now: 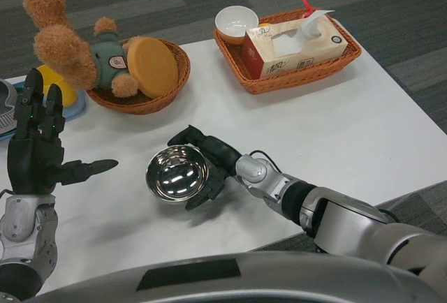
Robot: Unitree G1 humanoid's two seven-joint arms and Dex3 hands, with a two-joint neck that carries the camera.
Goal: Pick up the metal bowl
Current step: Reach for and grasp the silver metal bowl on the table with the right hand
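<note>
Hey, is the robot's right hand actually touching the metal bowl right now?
Touching. In the head view, the right hand wraps the right side of the metal bowl, its fingers lying against the rim above and below with no gap showing.

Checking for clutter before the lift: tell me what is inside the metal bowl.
Nothing shows inside the metal bowl, only reflections on its shiny floor. The right hand wraps its far-right rim, covering that edge.

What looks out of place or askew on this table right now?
The plush toy lies tipped in the round basket, limbs hanging over the rim. Nothing looks spilled or damaged; the metal bowl sits upright.
</note>
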